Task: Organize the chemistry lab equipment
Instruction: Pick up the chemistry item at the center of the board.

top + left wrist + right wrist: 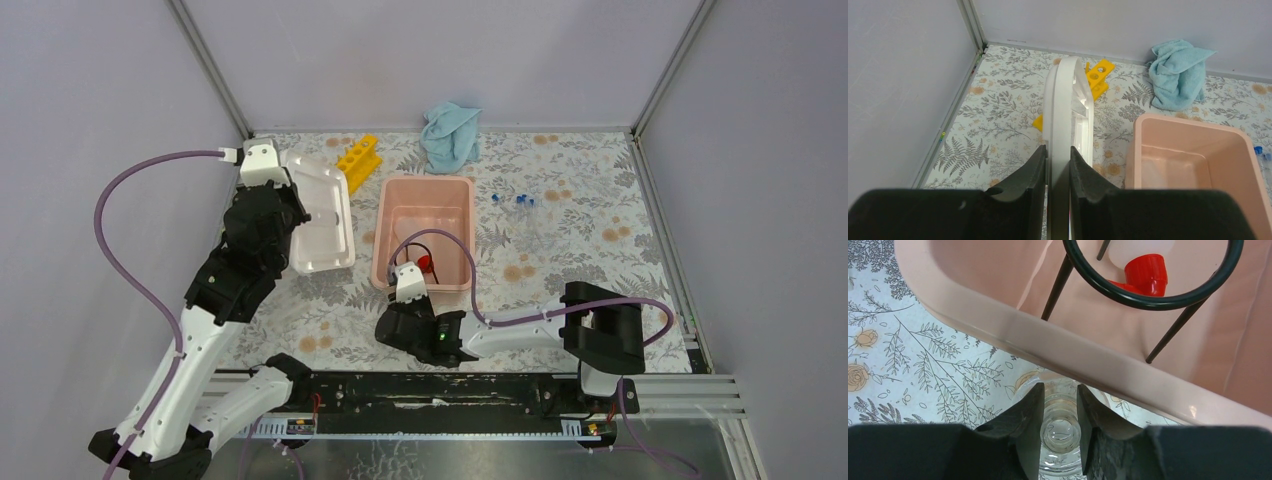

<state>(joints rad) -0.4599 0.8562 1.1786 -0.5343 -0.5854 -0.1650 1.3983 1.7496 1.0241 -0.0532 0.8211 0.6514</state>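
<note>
Two clenched grips.
Left end effector (1058, 150) holds white lid (1068, 95); right end effector (1060, 390) pinches glass flask (1060, 440) at pink bin's (1048, 340) 6 o'clock; wire ring (1148, 303), red-spouted bottle (1145, 272) inside; yellow rack (358, 155) at its 11.

Overhead view, clock centred on the tub (427, 179) mid-bench (560, 260): the lid (325, 225) is at 9 o'clock, just beside it, with the left hand (1059, 150) pinching its edge. The rack (358, 155) is at 11 behind the lid's far end, the cloth (450, 135) is at 12 by the back wall, and the capped tubes (512, 200) are at 2, apart from the tub. Inside the tub's 6 o'clock end, the wire ring (1148, 304) and spouted bottle (1146, 272) sit together. Just outside that wall is a glass flask (1060, 435), between the right hand (1060, 390) fingers.
</note>
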